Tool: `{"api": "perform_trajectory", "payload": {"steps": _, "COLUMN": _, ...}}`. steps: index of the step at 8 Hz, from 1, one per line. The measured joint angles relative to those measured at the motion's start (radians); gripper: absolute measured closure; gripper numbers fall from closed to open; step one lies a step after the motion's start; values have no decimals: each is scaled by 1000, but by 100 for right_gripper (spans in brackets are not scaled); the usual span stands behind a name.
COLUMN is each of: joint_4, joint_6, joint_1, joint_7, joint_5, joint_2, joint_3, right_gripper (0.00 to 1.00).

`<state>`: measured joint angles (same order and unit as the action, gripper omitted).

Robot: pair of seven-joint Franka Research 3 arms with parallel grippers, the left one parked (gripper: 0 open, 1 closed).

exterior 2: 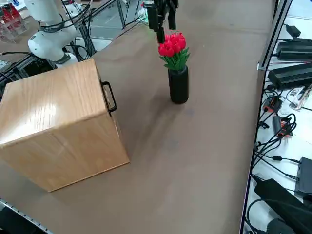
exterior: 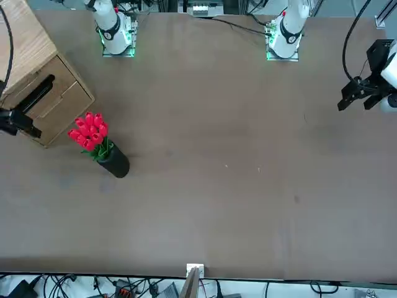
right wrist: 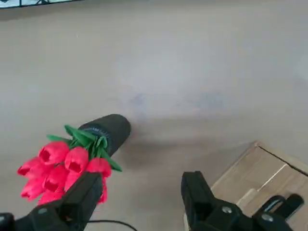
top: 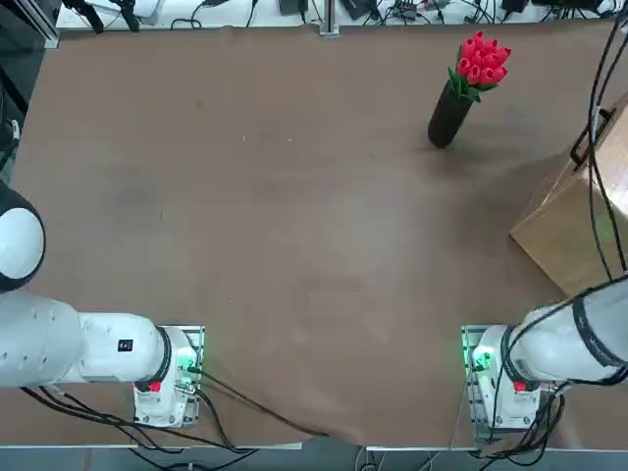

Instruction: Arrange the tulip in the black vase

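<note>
Red blooms of the tulip (right wrist: 62, 168) are being held upright in the black vase (right wrist: 107, 131); the right gripper (right wrist: 139, 195), spread empty, is being hung above.

My right gripper (right wrist: 139, 199) hangs open above bare table (top: 275, 216); only the black vase (top: 448, 116) with the tulip (top: 480, 61) and the wooden box (exterior 2: 58, 122) beside it obstruct.

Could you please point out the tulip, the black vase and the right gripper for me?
tulip (exterior 2: 172, 45), right side view, on the red blooms.
black vase (exterior 2: 179, 86), right side view, on the middle of its wall.
right gripper (right wrist: 144, 195), right wrist view, midway between its open fingertips.
</note>
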<state>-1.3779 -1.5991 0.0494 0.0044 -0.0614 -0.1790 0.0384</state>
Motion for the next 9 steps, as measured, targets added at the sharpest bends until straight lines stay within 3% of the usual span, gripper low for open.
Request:
{"api": "perform_trajectory", "payload": {"steps": 5, "joint_4": -140, "joint_6": 0, "joint_1": 0, "joint_7": -16, "joint_5": 15, "joint_2": 147, "joint_3": -2, "right_gripper": 0}}
{"api": "perform_trajectory", "payload": {"steps": 9, "joint_4": -170, "joint_6": 26, "joint_1": -10, "joint_7": -22, "joint_5": 64, "joint_2": 185, "joint_3": -22, "right_gripper": 0}}
